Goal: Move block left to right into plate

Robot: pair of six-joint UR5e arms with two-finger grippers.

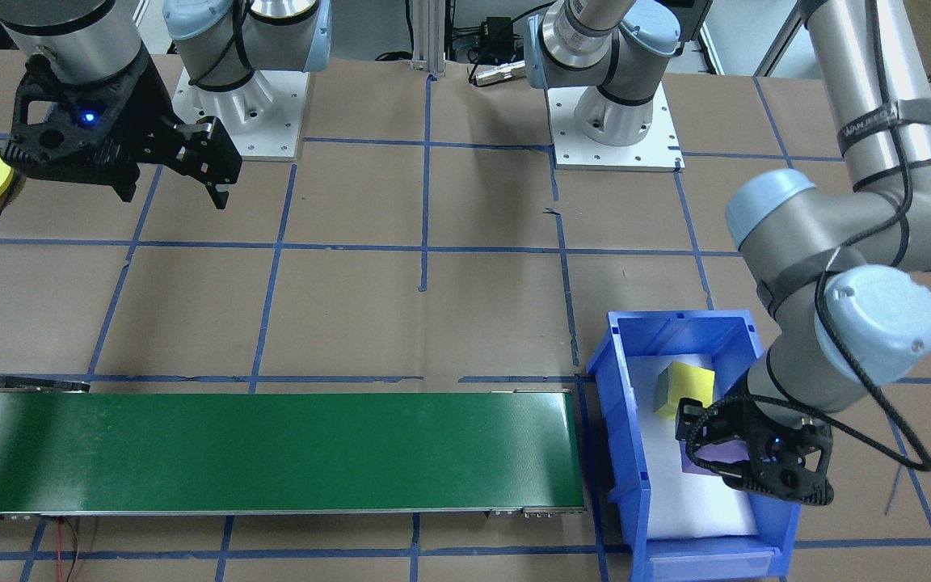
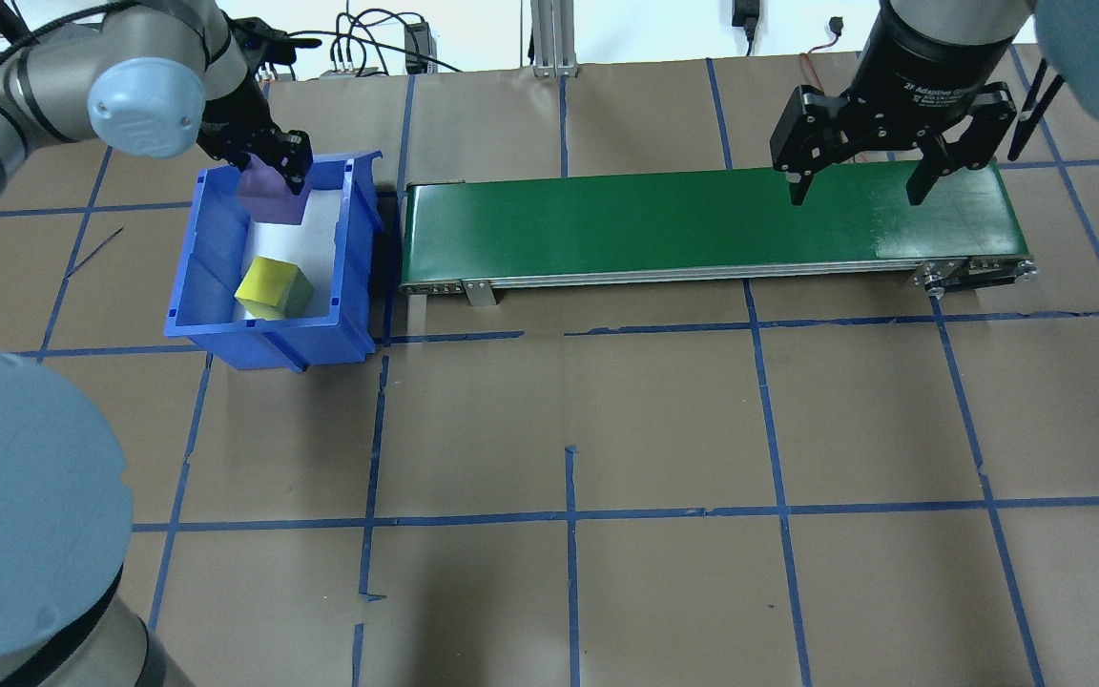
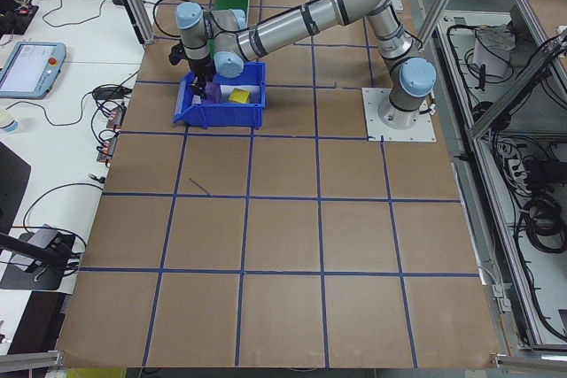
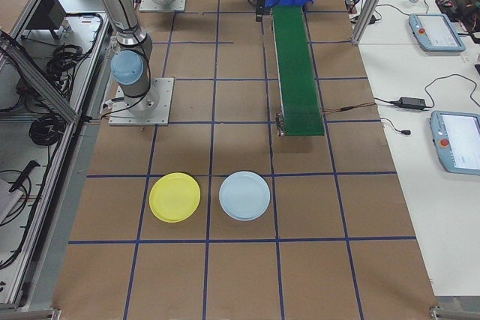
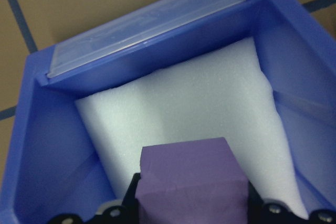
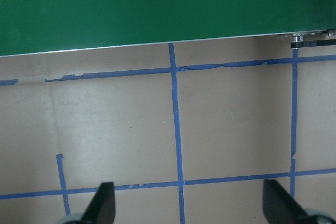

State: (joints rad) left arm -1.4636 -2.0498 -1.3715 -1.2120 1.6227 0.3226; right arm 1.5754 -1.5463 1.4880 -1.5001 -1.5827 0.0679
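While the left gripper (image 2: 273, 181) pinches the purple block (image 5: 191, 179) inside the blue bin (image 2: 359, 215), its fingers sit against the block's two sides, as the left wrist view shows, with the block just above the white foam liner (image 5: 210, 98). A second, yellow block (image 2: 271, 288) lies on the liner at the bin's other end, apart from the purple one. Beside the bin, just off its side wall, runs the green conveyor belt (image 2: 702, 224). Over the bare table beside the belt, toward its end farthest from the bin, hangs the right gripper (image 2: 855, 191), fingers spread and holding nothing. The yellow plate (image 4: 175, 197) lies well beyond that far end of the belt, next to a light blue plate (image 4: 244, 195).

The step in hand looks like lifting the purple block out of the bin. Doing it well probably means raising it straight up until it clears the bin wall, keeping the pinch firm, then carrying it sideways over the wall and setting it flat on the belt's near end without tipping it.
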